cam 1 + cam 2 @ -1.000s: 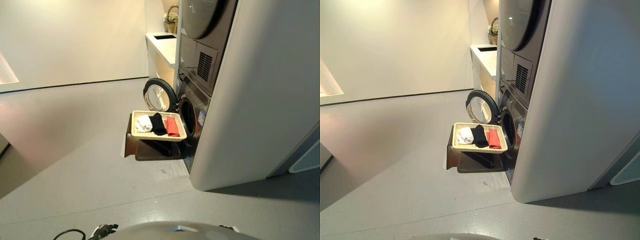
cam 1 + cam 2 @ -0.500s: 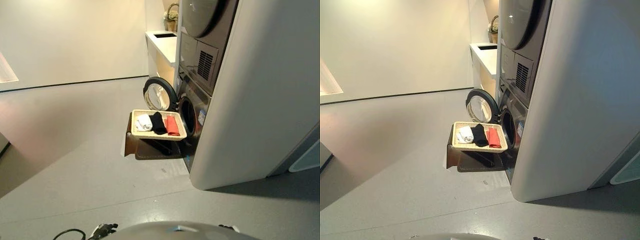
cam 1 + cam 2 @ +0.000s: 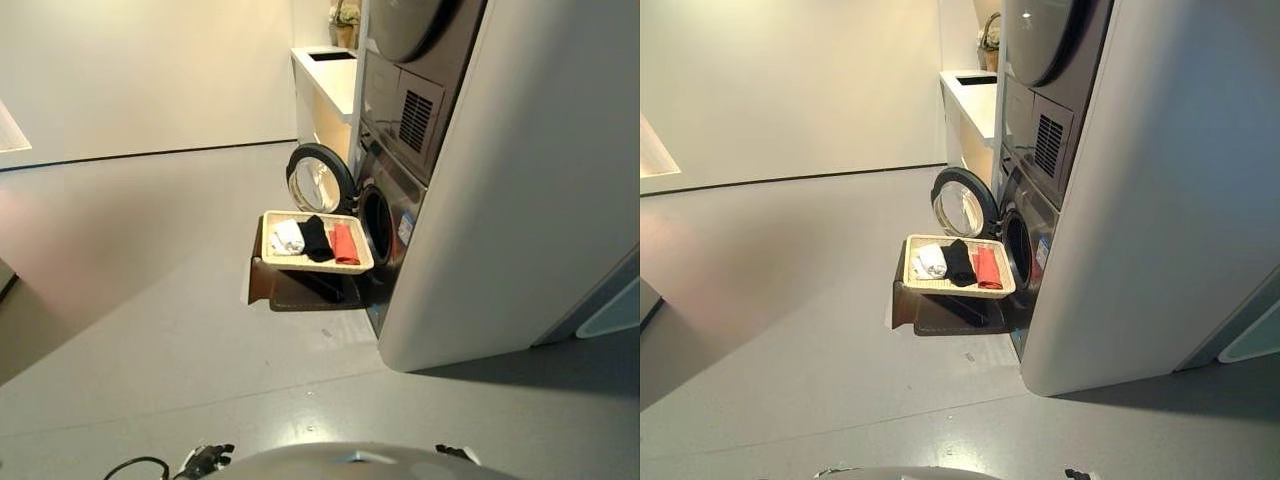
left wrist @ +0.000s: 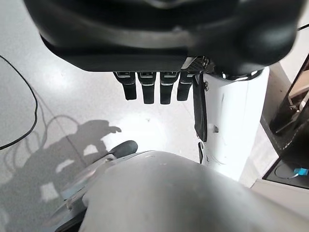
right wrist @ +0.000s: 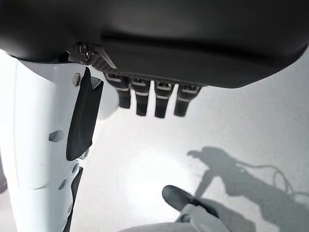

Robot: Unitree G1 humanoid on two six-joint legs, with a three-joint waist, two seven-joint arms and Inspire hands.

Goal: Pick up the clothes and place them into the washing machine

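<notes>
**Clothes in basket at washer door; both hands empty**

The washing machine stands at floor level in a tall grey housing, with a second drum unit stacked above it. The washer's round door is swung open to the left, leaving the dark drum opening exposed.

A shallow woven basket rests on a dark brown stand directly in front of the opening, touching or just beside the machine front. Three pieces of clothing lie side by side in the basket: a white garment on the left, a black garment in the middle, and a red garment nearest the drum.

The left hand hangs over bare grey floor, fingers straight and relaxed, holding nothing. The right hand hangs likewise, fingers extended, nothing in its grasp. Both hands are well apart from the basket.

A white counter runs along the wall beyond the machine, with a small wicker basket at its far end.
</notes>
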